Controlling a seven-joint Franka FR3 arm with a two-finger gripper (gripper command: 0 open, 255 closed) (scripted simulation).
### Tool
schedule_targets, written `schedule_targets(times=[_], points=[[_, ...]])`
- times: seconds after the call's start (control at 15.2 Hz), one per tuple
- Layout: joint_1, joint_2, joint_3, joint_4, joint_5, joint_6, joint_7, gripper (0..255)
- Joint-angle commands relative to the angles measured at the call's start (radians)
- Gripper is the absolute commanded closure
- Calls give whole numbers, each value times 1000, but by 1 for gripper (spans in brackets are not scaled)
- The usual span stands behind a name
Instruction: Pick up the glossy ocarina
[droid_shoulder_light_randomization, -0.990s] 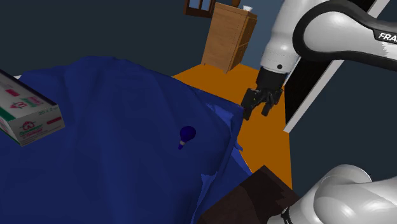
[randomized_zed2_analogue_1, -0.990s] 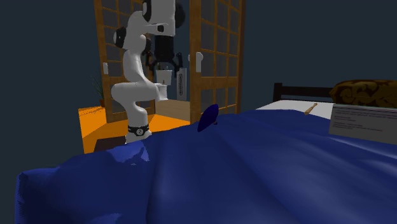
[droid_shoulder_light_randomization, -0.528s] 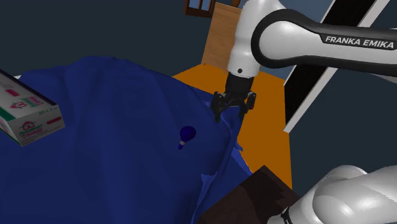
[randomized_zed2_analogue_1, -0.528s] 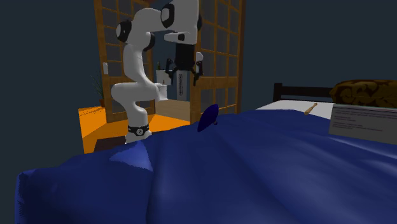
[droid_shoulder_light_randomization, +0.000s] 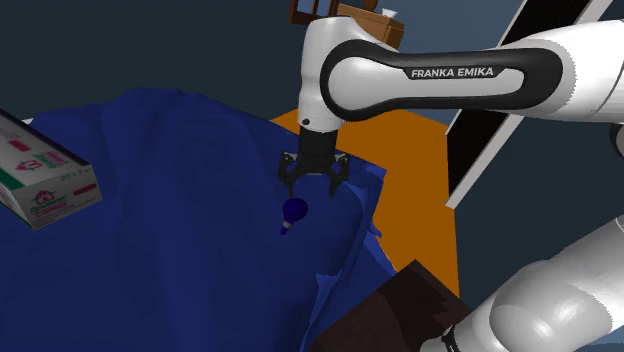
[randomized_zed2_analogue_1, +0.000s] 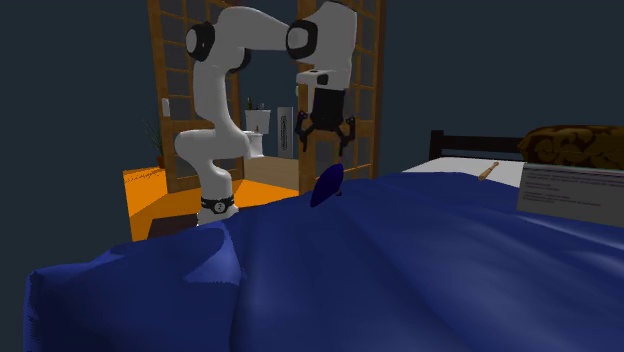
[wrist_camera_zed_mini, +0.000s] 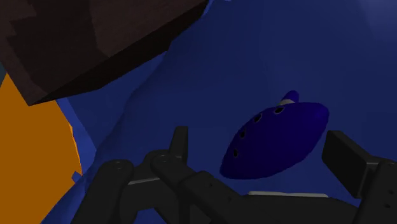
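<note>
A glossy dark-blue ocarina (droid_shoulder_light_randomization: 293, 211) with a pale mouthpiece lies on the blue bed cover (droid_shoulder_light_randomization: 150, 250). In the second exterior view the ocarina (randomized_zed2_analogue_1: 327, 186) juts up from a ridge of the cover. My black gripper (droid_shoulder_light_randomization: 312, 187) hangs just above it and slightly toward the bed's edge, pointing down, with its fingers spread open. From the side the gripper (randomized_zed2_analogue_1: 324, 145) is a short way above the instrument. In the wrist view the ocarina (wrist_camera_zed_mini: 277, 141), its finger holes showing, lies between the parted fingers (wrist_camera_zed_mini: 180, 141) of the gripper (wrist_camera_zed_mini: 264, 156), untouched.
A white carton (droid_shoulder_light_randomization: 45, 175) with red and green print rests on the cover at the shoulder view's left. Orange floor (droid_shoulder_light_randomization: 410, 190) lies beyond the bed edge, and the dark brown stand (droid_shoulder_light_randomization: 400, 310) is at lower right. Lattice doors (randomized_zed2_analogue_1: 345, 80) stand behind the arm.
The arm has swung to the shoulder view's left, from over the orange floor to above the ocarina, and has come lower. The fingers have stayed open. The ocarina has not moved.
</note>
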Motion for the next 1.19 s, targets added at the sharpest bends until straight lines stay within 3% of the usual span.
schedule_targets(times=[0.0,0.66,0.73,1.12], points=[[5,90,27,62,-37,9,99,0],[13,140,31,2,-60,110,127,0],[13,141,31,3,-60,110,128,255],[14,139,31,0,-59,110,128,255]])
